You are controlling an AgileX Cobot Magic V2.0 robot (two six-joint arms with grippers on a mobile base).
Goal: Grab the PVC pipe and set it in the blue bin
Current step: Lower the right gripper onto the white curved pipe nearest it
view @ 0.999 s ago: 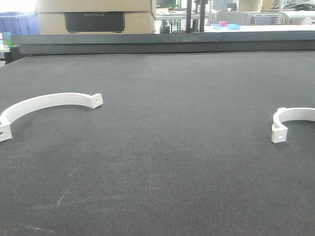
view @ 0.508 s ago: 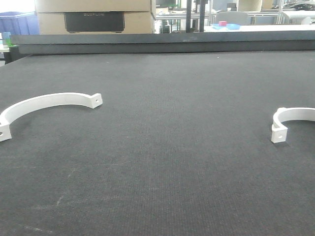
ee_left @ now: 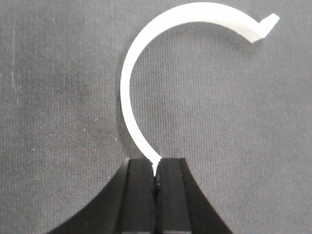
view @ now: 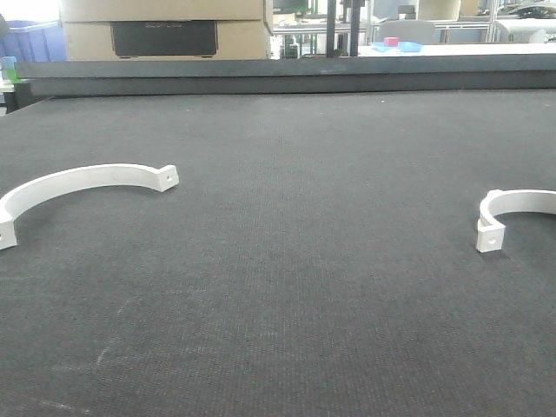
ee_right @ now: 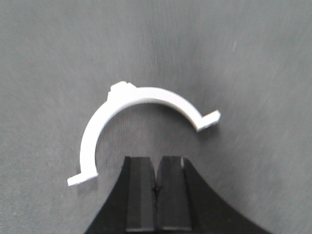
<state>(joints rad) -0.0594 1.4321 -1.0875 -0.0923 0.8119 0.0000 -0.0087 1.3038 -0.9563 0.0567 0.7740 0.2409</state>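
No legible text anywhere

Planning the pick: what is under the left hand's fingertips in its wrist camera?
The white curved PVC piece, lying on the dark mat, runs in beneath the left hand. Its near end is covered by the closed fingers, but they are above it, not touching it.

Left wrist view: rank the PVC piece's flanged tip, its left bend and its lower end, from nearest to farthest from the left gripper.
1. Lower end, at the jaws of the left gripper.
2. Left bend, up and left.
3. Flanged tip, top right.
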